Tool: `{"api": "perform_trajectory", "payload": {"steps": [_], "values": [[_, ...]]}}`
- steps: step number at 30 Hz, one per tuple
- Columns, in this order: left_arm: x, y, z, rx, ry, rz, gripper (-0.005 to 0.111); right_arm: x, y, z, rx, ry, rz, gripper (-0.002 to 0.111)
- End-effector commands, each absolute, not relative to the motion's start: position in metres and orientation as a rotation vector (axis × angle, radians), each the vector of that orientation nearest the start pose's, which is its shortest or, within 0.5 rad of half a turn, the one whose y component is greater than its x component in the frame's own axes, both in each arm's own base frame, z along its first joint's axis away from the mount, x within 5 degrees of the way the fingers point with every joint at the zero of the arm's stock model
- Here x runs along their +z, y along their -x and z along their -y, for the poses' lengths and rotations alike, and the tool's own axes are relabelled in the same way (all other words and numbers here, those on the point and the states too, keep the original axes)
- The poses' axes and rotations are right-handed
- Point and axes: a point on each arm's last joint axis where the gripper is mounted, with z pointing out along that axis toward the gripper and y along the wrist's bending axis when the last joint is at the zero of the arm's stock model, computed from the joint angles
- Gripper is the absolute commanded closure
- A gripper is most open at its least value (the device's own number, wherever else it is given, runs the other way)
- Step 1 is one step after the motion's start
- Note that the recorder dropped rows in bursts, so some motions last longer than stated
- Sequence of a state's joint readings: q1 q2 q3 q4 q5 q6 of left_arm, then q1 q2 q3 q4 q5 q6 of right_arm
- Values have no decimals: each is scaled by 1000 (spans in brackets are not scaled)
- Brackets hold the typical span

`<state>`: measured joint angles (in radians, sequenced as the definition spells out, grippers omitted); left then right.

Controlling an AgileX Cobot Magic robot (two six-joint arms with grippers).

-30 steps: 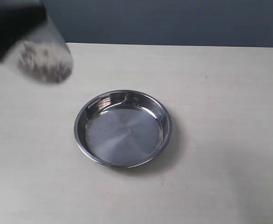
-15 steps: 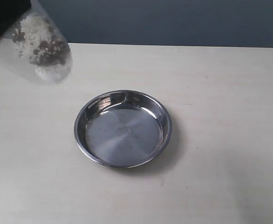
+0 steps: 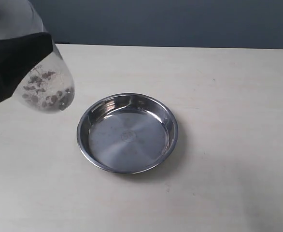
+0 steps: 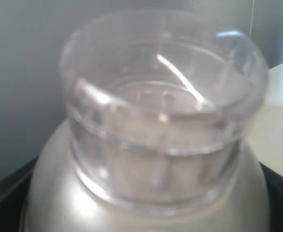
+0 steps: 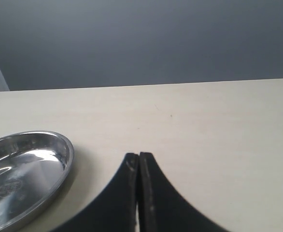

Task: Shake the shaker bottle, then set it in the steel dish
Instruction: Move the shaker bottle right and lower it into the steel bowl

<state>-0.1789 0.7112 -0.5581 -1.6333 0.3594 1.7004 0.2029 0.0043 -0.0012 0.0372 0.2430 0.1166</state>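
The shaker bottle (image 3: 47,89), clear frosted plastic with brown granules lying in its lower end, hangs tilted in the air above the table's far left corner. My left gripper (image 3: 21,59) is shut on it, its black finger crossing the bottle's middle. In the left wrist view the bottle's round cap (image 4: 161,121) fills the picture and hides most of the jaws. The steel dish (image 3: 86,145) sits empty at the table's middle, to the right of the bottle and below it. My right gripper (image 5: 139,157) is shut on nothing, well above the table beside the steel dish (image 5: 59,145).
A pale tabletop (image 3: 238,145) spreads to the right of the dish. Behind the table's far edge rises a dark blue-grey wall (image 3: 180,21). My right arm does not show in the exterior view.
The bottle has swung downward and slightly toward the dish. The granules, tossed and blurred before, now lie at its lower end. The dish and the right gripper have not moved.
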Motion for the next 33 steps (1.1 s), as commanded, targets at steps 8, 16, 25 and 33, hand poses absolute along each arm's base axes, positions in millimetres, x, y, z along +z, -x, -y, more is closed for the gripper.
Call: {"api": "perform_trajectory", "payload": {"steps": [8, 16, 25, 33], "values": [[308, -178, 75, -519, -540, -1689, 106, 193, -54, -12, 269, 45, -1717, 109], [291, -228, 95, -598, -701, -1733, 106, 192, -54, -12, 270, 44, -1720, 109], [275, -286, 116, -656, -894, -1668, 106, 192, -54, -12, 270, 44, -1720, 109], [241, -321, 128, -771, -924, -1709, 106, 193, -54, -12, 266, 47, -1717, 109]]}}
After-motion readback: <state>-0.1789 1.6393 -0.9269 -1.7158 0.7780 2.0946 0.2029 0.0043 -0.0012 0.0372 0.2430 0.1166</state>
